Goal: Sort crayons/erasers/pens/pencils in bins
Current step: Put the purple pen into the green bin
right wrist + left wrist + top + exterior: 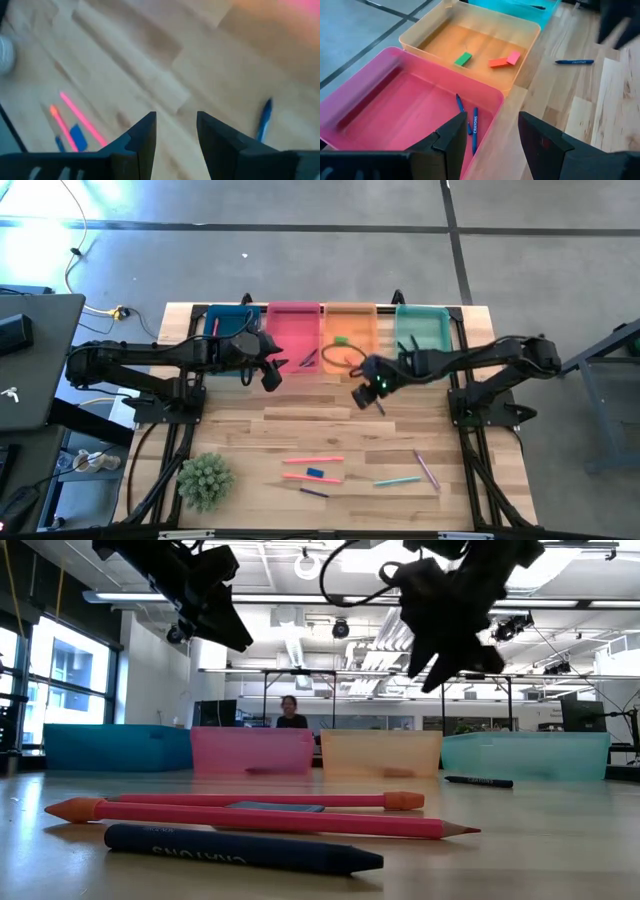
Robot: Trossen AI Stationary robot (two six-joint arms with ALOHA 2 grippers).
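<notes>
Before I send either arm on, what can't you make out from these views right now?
- Blue bin contents: high view, left arm covers it.
- Teal bin: left wrist view, cut off by the frame edge.
- Blue eraser and sticks beside it: right wrist view, motion-blurred.
- Low view: bin walls hide all contents.

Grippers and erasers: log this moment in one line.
left claw open, empty, over pink bin | right claw open, empty | blue eraser on table
</notes>
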